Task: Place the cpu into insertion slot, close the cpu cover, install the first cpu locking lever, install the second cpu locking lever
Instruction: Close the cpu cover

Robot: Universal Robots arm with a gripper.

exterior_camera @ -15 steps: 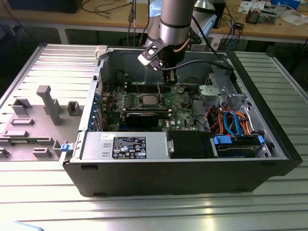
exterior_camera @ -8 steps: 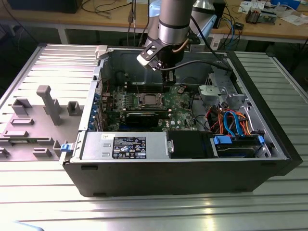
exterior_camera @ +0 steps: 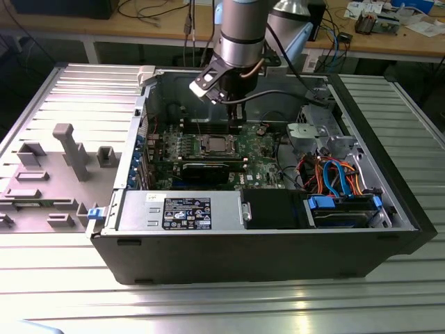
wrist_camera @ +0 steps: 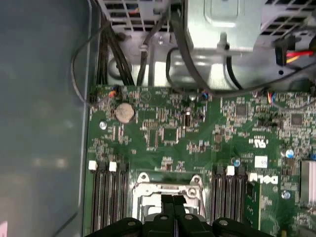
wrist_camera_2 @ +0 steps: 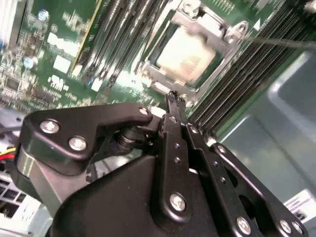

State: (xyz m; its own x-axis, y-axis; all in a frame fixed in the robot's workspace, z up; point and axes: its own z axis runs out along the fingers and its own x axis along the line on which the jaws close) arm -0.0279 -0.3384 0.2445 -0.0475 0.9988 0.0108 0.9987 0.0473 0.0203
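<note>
The cpu (wrist_camera_2: 190,52), a square chip with a pale silver top, lies in the insertion slot (exterior_camera: 215,145) on the green board. The cpu cover (wrist_camera_2: 217,32), a silvery metal frame, lies down flat around the chip; its edge (wrist_camera: 148,188) is also seen in the first wrist view. A thin metal locking lever (wrist_camera_2: 281,42) sticks out sideways from the socket corner over the memory slots. My gripper (wrist_camera_2: 173,97) hangs just above the socket's edge, its black fingertips (wrist_camera: 168,200) pressed together with nothing between them. In the exterior view the gripper (exterior_camera: 235,120) is behind the socket.
Long black memory slots (wrist_camera: 106,197) flank the socket on both sides. A black card (exterior_camera: 208,170) lies in front of the socket. The drive cage (exterior_camera: 313,136) and coloured cables (exterior_camera: 334,174) are on the exterior view's right. The power supply (exterior_camera: 181,209) fills the case front.
</note>
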